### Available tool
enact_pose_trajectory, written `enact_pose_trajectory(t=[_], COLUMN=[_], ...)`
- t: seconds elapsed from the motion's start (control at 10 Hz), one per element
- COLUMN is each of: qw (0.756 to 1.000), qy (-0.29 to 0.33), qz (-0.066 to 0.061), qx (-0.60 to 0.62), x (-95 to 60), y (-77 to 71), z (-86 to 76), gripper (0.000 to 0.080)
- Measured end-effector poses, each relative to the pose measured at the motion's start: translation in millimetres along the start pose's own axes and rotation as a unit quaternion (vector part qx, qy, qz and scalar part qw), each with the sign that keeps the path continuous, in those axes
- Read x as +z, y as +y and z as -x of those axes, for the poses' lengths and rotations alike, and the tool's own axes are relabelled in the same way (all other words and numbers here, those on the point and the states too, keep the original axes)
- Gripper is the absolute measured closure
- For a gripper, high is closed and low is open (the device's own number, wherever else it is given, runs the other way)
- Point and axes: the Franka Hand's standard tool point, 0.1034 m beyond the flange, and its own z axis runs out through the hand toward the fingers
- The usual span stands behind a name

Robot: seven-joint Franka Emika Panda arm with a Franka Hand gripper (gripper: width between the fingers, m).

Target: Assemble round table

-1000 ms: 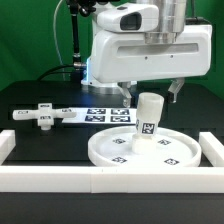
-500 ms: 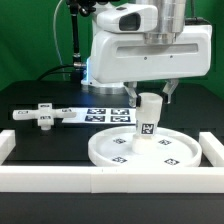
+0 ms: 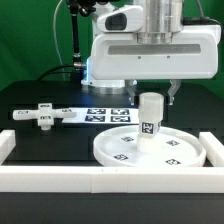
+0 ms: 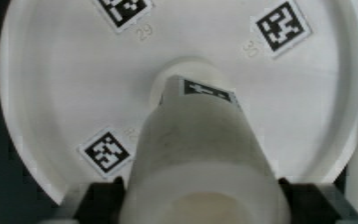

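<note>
The large rimmed round disc (image 3: pixel 120 152) lies flat on the black table, right of centre in the exterior view. The short cylindrical leg (image 3: pixel 150 118) stands upright on its middle, tag facing the camera. My gripper (image 3: pixel 151 96) comes straight down over the leg's top, a finger on each side. In the wrist view the leg (image 4: pixel 202 140) fills the space between the dark pads (image 4: pixel 105 200) of the gripper (image 4: pixel 206 208), with the disc (image 4: pixel 69 80) below. The cross-shaped base (image 3: pixel 40 115) lies apart at the exterior view's left.
The marker board (image 3: pixel 105 112) lies flat behind the disc. A white border rail (image 3: pixel 100 182) runs along the table's front, with raised ends at the left (image 3: pixel 8 145) and right (image 3: pixel 215 148). The arm's white body (image 3: pixel 150 50) hangs over the disc.
The hand has turned about its upright axis. The disc has shifted slightly toward the exterior view's right.
</note>
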Motion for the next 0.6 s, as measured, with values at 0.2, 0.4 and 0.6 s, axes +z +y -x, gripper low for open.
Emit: enact_pose_trajectory(t=[0.2,0.4,0.6], qw=[0.991,0.985,0.979], qy=[0.016,0.015,0.013], qz=[-0.009,-0.014,-0.017], qx=[0.131,0.172,0.203], x=[0.3,-0.1,-0.1], y=[3.6,2.6,2.2], z=[2.7,1.7,1.8], gripper=[0.0393,0.0393,0.0393])
